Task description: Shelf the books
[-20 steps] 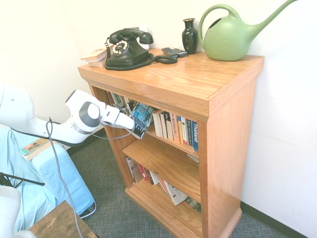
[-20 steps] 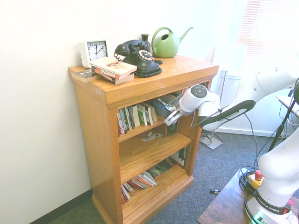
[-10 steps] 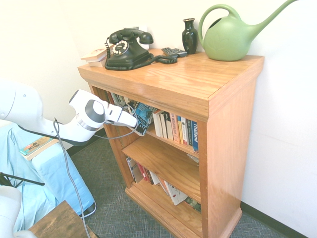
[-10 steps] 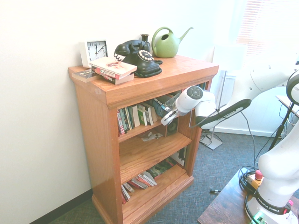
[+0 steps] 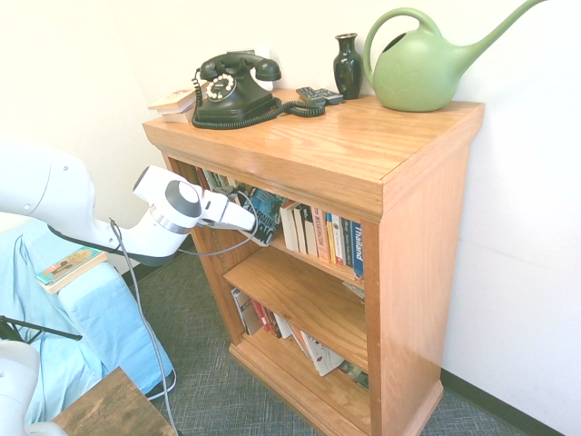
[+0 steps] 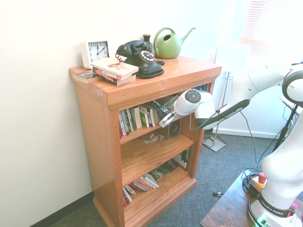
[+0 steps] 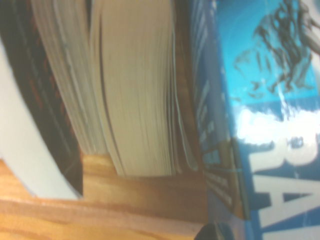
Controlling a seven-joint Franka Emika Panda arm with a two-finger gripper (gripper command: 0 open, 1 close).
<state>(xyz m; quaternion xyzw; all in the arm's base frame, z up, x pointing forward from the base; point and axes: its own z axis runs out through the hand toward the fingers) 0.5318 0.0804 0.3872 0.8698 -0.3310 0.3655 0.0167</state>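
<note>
Blue book [image 5: 264, 213] among shelved books [image 5: 323, 235]

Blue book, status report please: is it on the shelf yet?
Gripper shut on blue book. Book tilted, partway into top shelf. Shelved books crowd both sides.

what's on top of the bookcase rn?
On the bookcase top: black rotary phone, dark vase, green watering can, small remote, stacked books, white clock. Anything behind the phone or can is hidden.

A blue-and-black illustrated book [image 5: 264, 214], orange-brown wooden bookcase [image 5: 399, 272], green watering can [image 5: 422, 68], black telephone [image 5: 231, 89].
</note>
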